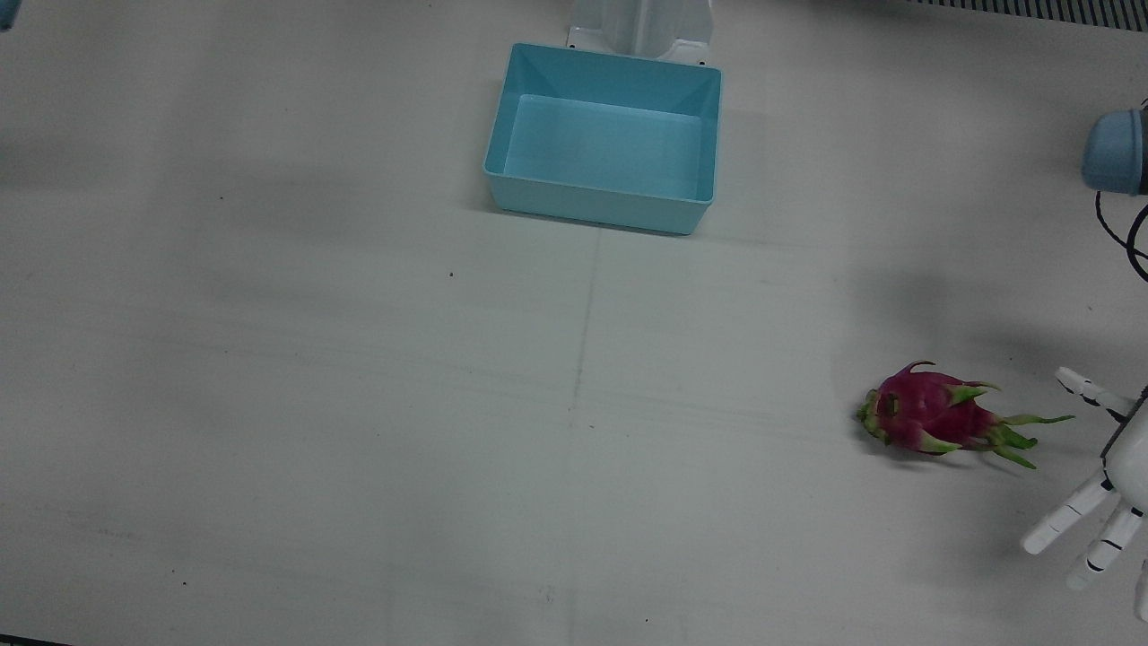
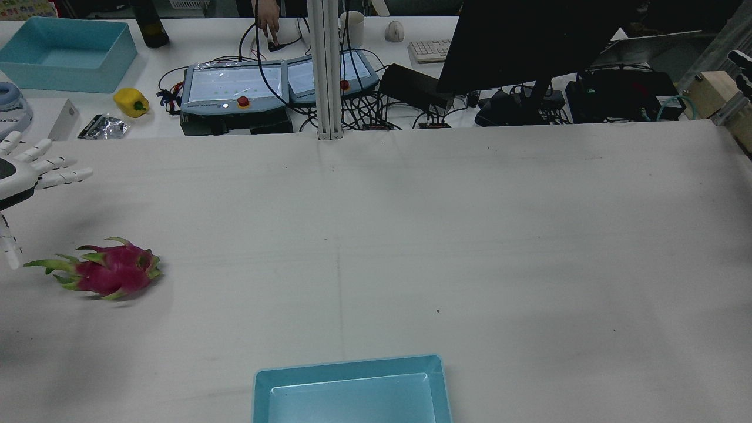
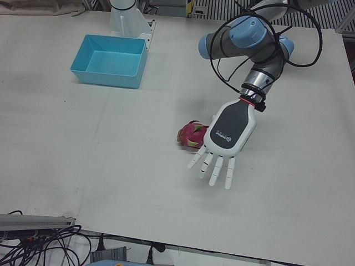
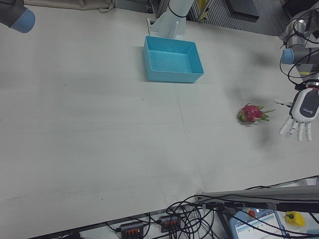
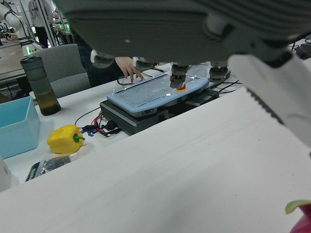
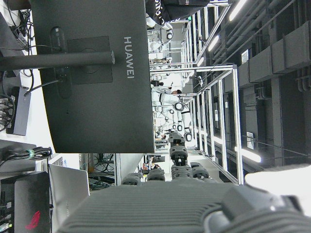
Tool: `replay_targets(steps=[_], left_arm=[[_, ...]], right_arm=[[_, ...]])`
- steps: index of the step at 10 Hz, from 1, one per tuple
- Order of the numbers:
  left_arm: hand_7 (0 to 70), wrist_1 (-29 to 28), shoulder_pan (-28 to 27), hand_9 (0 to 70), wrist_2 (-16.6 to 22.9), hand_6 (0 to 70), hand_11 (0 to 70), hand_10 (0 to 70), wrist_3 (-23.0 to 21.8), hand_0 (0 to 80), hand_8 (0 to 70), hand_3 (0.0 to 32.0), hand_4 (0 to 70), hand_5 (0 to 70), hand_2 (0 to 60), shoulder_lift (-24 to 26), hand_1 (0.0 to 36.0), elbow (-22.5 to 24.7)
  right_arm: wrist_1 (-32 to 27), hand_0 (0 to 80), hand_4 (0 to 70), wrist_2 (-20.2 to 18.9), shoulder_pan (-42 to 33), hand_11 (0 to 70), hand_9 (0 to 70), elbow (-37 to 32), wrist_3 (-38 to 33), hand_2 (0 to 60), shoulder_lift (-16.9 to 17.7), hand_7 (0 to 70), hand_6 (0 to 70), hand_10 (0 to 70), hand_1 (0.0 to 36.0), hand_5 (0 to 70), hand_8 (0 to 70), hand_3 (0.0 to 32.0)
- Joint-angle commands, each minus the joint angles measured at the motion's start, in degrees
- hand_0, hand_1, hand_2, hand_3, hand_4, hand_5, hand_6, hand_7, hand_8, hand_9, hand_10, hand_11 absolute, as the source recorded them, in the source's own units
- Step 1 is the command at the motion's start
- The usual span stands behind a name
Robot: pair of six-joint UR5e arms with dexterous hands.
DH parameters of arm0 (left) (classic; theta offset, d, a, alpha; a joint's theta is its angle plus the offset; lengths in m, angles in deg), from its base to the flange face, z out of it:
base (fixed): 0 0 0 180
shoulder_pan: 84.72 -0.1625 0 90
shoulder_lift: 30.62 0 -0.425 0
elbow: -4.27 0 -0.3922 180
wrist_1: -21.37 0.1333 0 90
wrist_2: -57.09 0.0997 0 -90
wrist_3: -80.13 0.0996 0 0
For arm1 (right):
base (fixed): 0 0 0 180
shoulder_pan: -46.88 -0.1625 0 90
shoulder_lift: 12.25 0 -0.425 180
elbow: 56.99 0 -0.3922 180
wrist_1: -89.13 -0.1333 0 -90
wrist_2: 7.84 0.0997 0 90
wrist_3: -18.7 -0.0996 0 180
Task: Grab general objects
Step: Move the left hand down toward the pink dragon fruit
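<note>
A pink dragon fruit with green scales lies on its side on the white table, on the robot's left. It shows again in the rear view, the left-front view and the right-front view. My left hand hovers beside its leafy end, palm down, open, its fingers spread and apart from the fruit. Only the grey palm and fingertips of my right hand show, in its own view, aimed at a monitor.
An empty light-blue bin stands at the table's middle, close to the arms' pedestals. Beyond the far edge are control pendants, a yellow pepper, a second blue bin, a monitor and a person's hand.
</note>
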Motion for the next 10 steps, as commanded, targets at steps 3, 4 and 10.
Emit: replay_targets(steps=[3, 4, 10], left_arm=[[3.8, 1.8, -0.4, 0.0, -1.6, 0.0, 0.0, 0.0, 1.0, 37.9, 0.0, 32.0, 0.0, 0.0, 0.0, -4.7, 0.0, 1.2], [15.7, 3.0, -0.7, 1.7, -1.5, 0.0, 0.0, 0.0, 0.9, 37.6, 0.0, 32.0, 0.0, 0.0, 0.0, -4.6, 0.0, 1.2], [39.0, 0.7, -1.5, 6.4, 3.1, 0.0, 0.0, 0.0, -12.5, 37.9, 0.0, 32.0, 0.0, 0.0, 0.0, -4.5, 0.0, 1.1]], right_arm=[[0.0, 0.0, 0.0, 0.0, 0.0, 0.0, 0.0, 0.0, 0.0, 0.0, 0.0, 0.0, 0.0, 0.0, 0.0, 0.0, 0.0, 0.0], [0.0, 0.0, 0.0, 0.0, 0.0, 0.0, 0.0, 0.0, 0.0, 0.0, 0.0, 0.0, 0.0, 0.0, 0.0, 0.0, 0.0, 0.0], [0.0, 0.0, 0.0, 0.0, 0.0, 0.0, 0.0, 0.0, 0.0, 0.0, 0.0, 0.0, 0.0, 0.0, 0.0, 0.0, 0.0, 0.0]])
